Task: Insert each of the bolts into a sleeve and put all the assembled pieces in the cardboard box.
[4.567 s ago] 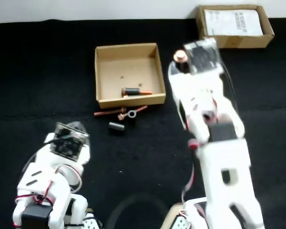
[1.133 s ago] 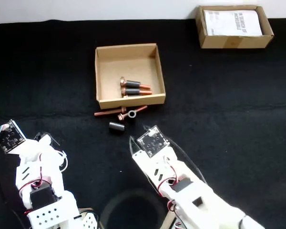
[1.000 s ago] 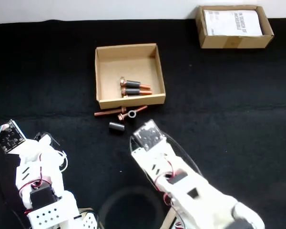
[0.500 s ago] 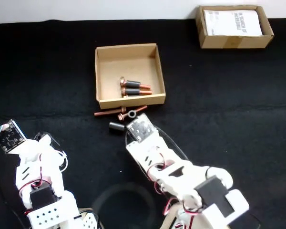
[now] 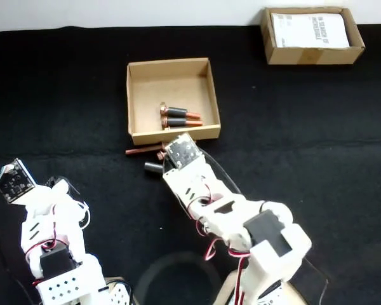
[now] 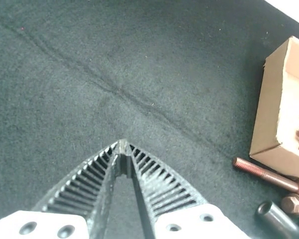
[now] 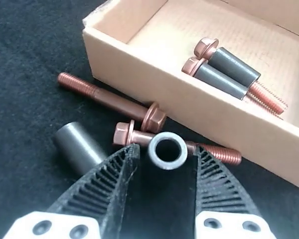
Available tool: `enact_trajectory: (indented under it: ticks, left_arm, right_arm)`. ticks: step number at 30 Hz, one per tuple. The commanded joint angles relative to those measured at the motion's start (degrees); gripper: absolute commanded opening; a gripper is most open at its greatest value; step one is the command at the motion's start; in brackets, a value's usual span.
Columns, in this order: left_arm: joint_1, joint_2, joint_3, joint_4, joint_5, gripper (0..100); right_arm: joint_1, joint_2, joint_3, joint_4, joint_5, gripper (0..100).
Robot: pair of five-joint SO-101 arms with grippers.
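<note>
Right gripper (image 7: pixel 165 152): fingers spread, one on each side of the upright sleeve (image 7: pixel 167 149). That sleeve stands on end on the table (image 5: pixel 317 165), bore facing the wrist camera. There's a slim gap on one side. Can't tell whether the other finger touches it. Not clamped.

Left gripper (image 6: pixel 122 149): fingers pressed together, tips meeting, over bare black cloth toward the table's near left corner. It's well apart from the parts.

Cardboard box (image 5: pixel 174 134): left of table centre, toward the far edge. Three done units are inside, each a bolt in a dark sleeve.
- assembled piece A (image 5: pixel 178 112)
- assembled piece B (image 5: pixel 181 122)
- assembled piece C, mostly hidden behind the near wall

They lie side by side, touching or nearly so, close to the box's near wall and roughly parallel to it. Their heads point toward the table's left edge.

Loose parts sit on the table just outside that near wall:
- long bolt (image 5: pixel 143 151) lies flat, running roughly along the wall, close to it.
- second bolt (image 7: pixel 125 134) has its head just beside the long bolt's head. Its shank passes behind the upright sleeve, between sleeve and wall.
- lying sleeve (image 5: pixel 153 168) is on its side, on the near side of the bolts, just beside one right-gripper finger.

Second box (image 5: pixel 311 56) is at the table's far right corner, with a printed sheet (image 5: pixel 310 28) inside.
</note>
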Motion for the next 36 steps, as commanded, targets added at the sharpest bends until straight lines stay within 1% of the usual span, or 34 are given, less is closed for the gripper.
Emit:
enact_trajectory:
  ticks: [1, 4, 6, 12, 16, 18, 22, 25, 27, 29, 32, 36]
  left_arm:
    - [0.8, -0.2, 0.8, 0.1, -0.4, 1]
    - [0.8, -0.2, 0.8, 0.1, -0.4, 1]
    - [0.8, -0.2, 0.8, 0.1, -0.4, 1]
    - [0.8, -0.2, 0.8, 0.1, -0.4, 1]
    - [1.3, 0.0, 0.8, 0.1, -0.3, 1]
    - [2.5, 0.1, 0.8, 0.1, -0.3, 1]
    - [2.6, 0.2, 0.8, 0.1, -0.3, 1]
    - [2.6, 0.3, 0.8, 0.1, -0.3, 1]
    - [2.6, 0.3, 0.8, 0.1, -0.3, 1]
    - [2.6, 0.3, 0.8, 0.1, -0.3, 1]
    - [2.6, 0.3, 0.8, 0.1, -0.3, 1]
    - [2.6, 0.3, 0.8, 0.9, -0.3, 1]
  right_arm:
    - [0.7, 0.5, -2.2, -0.9, -0.5, 13.6]
    - [0.7, 0.5, -2.1, -1.0, -0.5, 0.0]
    - [0.8, 0.6, -1.9, -1.0, -0.5, 1.7]
    - [1.6, -0.4, -2.1, -1.0, -0.3, 0.7]
    - [2.9, -5.1, -1.6, -0.8, -0.2, 0.7]
    - [3.6, -8.6, -1.5, -0.6, 1.7, 0.7]
    - [3.6, -16.5, 2.0, -0.5, 7.3, 0.7]
    - [3.3, -22.9, 5.2, 1.1, 8.4, 0.7]
    - [3.1, -27.6, 5.9, 6.7, 8.2, 0.7]
    - [3.1, -33.4, 6.0, 15.3, 6.8, 0.7]
    - [3.1, -42.8, 5.5, 30.4, -0.1, 0.7]
    - [3.0, -53.4, 0.8, 55.7, -9.3, 0.7]
